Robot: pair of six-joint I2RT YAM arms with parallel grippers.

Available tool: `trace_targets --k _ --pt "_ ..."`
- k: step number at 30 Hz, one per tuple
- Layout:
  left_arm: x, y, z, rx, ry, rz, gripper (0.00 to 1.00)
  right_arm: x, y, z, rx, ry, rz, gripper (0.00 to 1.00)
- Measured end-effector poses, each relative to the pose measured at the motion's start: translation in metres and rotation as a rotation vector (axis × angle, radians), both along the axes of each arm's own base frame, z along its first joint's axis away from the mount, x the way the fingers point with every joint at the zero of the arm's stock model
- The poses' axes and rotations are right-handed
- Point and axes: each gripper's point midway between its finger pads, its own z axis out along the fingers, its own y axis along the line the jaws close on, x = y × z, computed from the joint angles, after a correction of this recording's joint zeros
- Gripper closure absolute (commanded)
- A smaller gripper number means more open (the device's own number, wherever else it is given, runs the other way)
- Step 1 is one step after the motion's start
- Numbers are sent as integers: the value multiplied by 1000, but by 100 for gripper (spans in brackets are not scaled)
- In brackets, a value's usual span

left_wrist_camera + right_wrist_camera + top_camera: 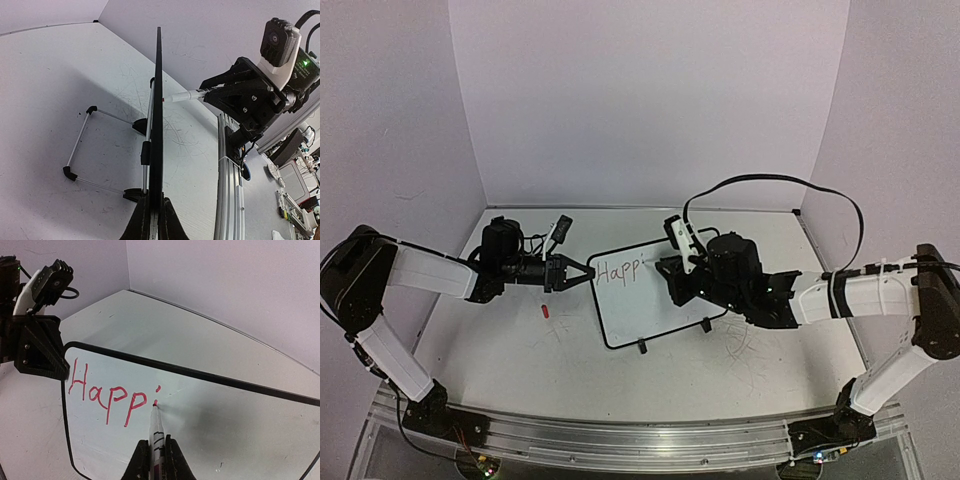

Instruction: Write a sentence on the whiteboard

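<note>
My left gripper point(576, 273) clamps the left edge of the whiteboard point(660, 300), which stands mid-desk point(520, 350). My right gripper point(152, 460) grasps the marker point(156, 427), its tip at the "i". The sentence point(107, 395) reads "Happi", so I'm mid-word, and steady strokes rightward probably come next.

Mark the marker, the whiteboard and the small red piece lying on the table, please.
marker point(156, 427): right wrist view, white barrel.
whiteboard point(235, 425): right wrist view, bare white face.
small red piece point(546, 310): top external view, its middle.
</note>
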Motion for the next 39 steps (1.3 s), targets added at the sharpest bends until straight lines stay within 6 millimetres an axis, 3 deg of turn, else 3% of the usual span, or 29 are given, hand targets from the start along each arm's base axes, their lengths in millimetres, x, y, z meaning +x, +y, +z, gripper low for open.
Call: trace_targets --k 21,31,39 --pt "0 0 0 0 1 0 100 -8 0 -13 1 46 7 100" --pt "0 0 0 0 0 -1 100 -7 -5 12 55 17 10 100" --pt "0 0 0 0 0 -1 100 -3 -8 11 43 10 -2 100"
